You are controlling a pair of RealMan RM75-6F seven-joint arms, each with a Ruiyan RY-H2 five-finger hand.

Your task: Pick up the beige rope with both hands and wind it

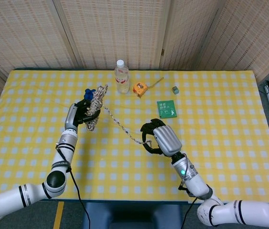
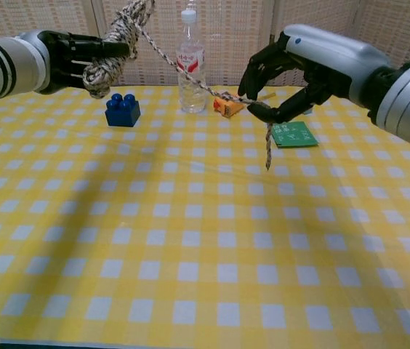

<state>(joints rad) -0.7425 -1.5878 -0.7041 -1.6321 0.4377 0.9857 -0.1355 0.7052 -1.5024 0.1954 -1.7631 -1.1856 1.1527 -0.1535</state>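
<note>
The beige rope (image 1: 95, 106) (image 2: 117, 40) is wound in a bundle that my left hand (image 1: 79, 113) (image 2: 83, 54) holds, raised above the table's left part. A single slightly sagging strand (image 1: 120, 126) (image 2: 179, 67) runs from the bundle down to my right hand (image 1: 159, 138) (image 2: 292, 76). That hand pinches the strand near its end, and a short tail (image 2: 268, 149) hangs below the fingers. Both hands are off the yellow checked table (image 1: 220, 124).
A blue block (image 1: 88, 91) (image 2: 123, 109) sits just behind my left hand. A clear bottle (image 1: 121, 76) (image 2: 190, 69), an orange tape measure (image 1: 140, 88) (image 2: 227, 106), a green board (image 1: 166, 108) (image 2: 294, 134) and a small grey cube (image 1: 175, 89) stand toward the back.
</note>
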